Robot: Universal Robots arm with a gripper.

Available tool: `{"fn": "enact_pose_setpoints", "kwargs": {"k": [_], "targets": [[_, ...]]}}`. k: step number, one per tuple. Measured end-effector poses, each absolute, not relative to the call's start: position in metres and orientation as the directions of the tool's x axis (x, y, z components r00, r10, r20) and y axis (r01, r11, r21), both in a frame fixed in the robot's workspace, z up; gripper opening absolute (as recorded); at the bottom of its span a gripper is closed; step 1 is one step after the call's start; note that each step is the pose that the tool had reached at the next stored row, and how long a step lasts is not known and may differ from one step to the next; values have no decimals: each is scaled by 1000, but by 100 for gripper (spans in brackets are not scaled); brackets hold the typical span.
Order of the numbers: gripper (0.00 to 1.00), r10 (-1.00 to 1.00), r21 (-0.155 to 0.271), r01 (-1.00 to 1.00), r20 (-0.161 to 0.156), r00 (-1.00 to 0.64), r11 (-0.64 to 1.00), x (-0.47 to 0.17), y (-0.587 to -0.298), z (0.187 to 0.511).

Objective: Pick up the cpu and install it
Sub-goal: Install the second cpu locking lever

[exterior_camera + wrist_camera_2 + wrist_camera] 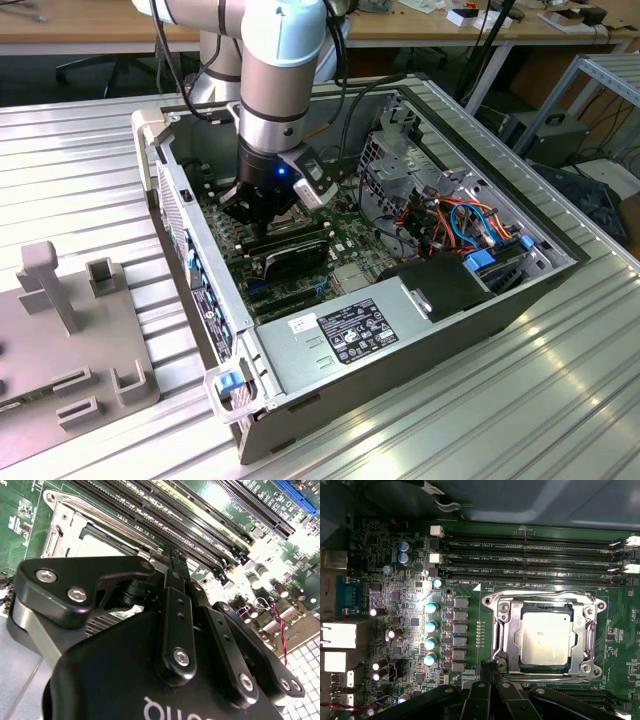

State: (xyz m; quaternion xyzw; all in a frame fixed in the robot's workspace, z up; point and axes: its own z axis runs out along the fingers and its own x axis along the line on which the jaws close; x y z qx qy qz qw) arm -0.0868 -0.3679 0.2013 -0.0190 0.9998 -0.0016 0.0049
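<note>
Gripper [487,672] hovers low over the motherboard, fingers together and empty as far as I can see. Just beyond it the cpu [543,639] already lies in the socket frame [500,630], so I judge seating done and latching pending. Memory slots [530,555] crowd farther off.

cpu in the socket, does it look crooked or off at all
Nothing stands out. The cpu lies flat and square inside the socket frame, its edges parallel to the frame. The hand is just beside the socket.
</note>
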Motion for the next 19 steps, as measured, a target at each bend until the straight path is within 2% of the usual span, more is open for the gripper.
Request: {"fn": "enact_pose_setpoints", "kwargs": {"k": [19], "targets": [[11, -38, -5, -38, -15, -999, 999, -90, -368, 199]]}}
